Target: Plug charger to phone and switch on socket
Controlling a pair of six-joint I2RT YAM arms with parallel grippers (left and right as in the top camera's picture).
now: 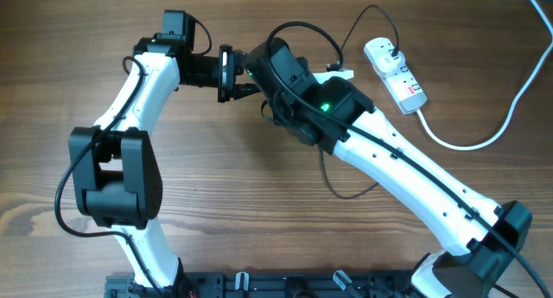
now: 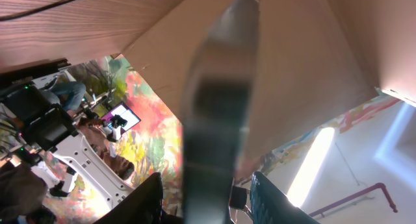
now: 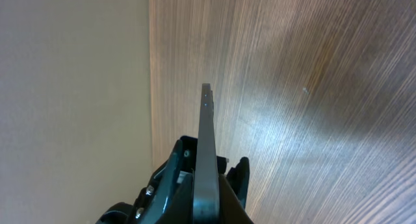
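Observation:
In the right wrist view my right gripper [image 3: 208, 180] is shut on the phone [image 3: 207, 136], which shows edge-on as a thin dark slab standing out over the wooden table. That slab, blurred, also runs between the fingers [image 2: 276, 201] of my left gripper [image 2: 211, 201], and a small black plug [image 2: 238, 198] sits against its side by the right finger. Overhead, both grippers meet at the upper middle [image 1: 251, 78] and hide the phone. The charger's thin black cable [image 1: 356, 28] loops up from the socket [image 1: 396, 73] at the upper right.
The socket's thick white lead [image 1: 484, 142] curves off to the right edge. More black cable [image 1: 341, 187] lies on the table under the right arm. A black rail [image 1: 285, 285] lines the front edge.

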